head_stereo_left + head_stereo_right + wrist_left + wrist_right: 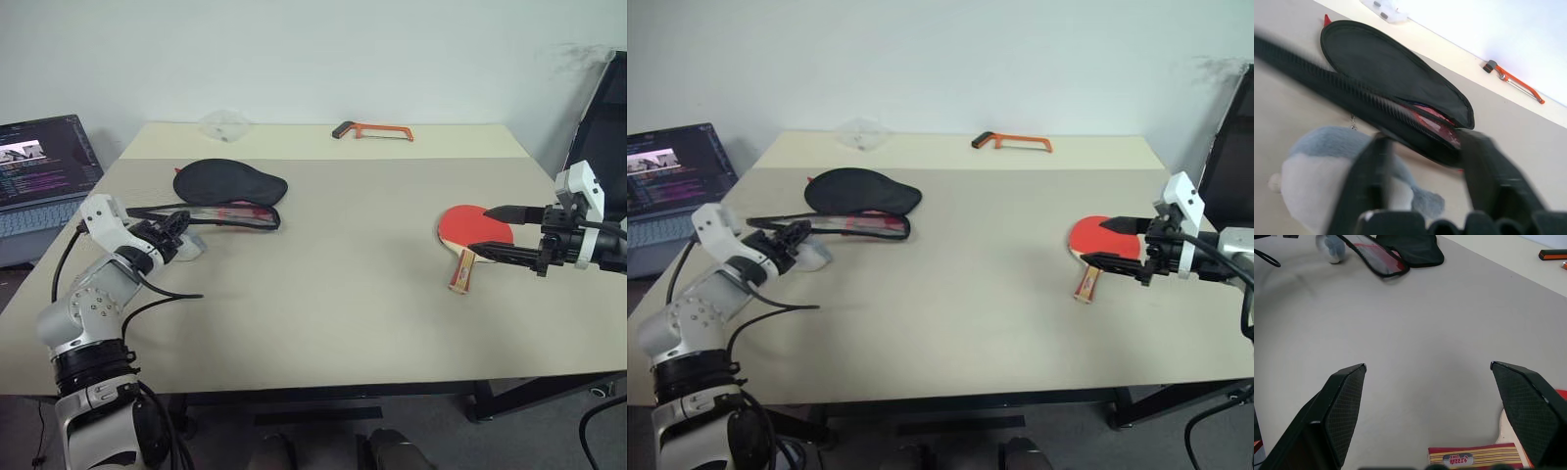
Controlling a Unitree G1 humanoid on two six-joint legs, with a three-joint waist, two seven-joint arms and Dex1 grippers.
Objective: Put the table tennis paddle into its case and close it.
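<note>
A beige table [323, 294] carries everything here. The case [227, 183] lies at its left side, unzipped: the black fabric half rests dome-up farther back, and the lower half with its black edging stretches toward the near left, a strip of red showing inside the opening. The left gripper [179, 227] sits at that near edge of the case. In the left wrist view its two black fingers [1364, 183] stand on either side of the zip edging with a gap between them; whether they are actually pinching the edging I cannot tell. Just beside the gripper lies a small grey-white plush toy [1327, 171], touching or nearly touching the case's edge.

The table tennis paddle [468, 232] lies flat on the right side of the table, well apart from the case, red face up and its light wooden handle pointing toward the near edge. The right gripper [493, 232] hovers over it with its fingers [1342, 406] spread wide, holding nothing; the right wrist view shows the handle's striped end between them, lower down.

At the far edge of the table lie an orange hacksaw [373, 130] and a clear plastic item [224, 124]. An open laptop [44, 171] stands left of the table.
</note>
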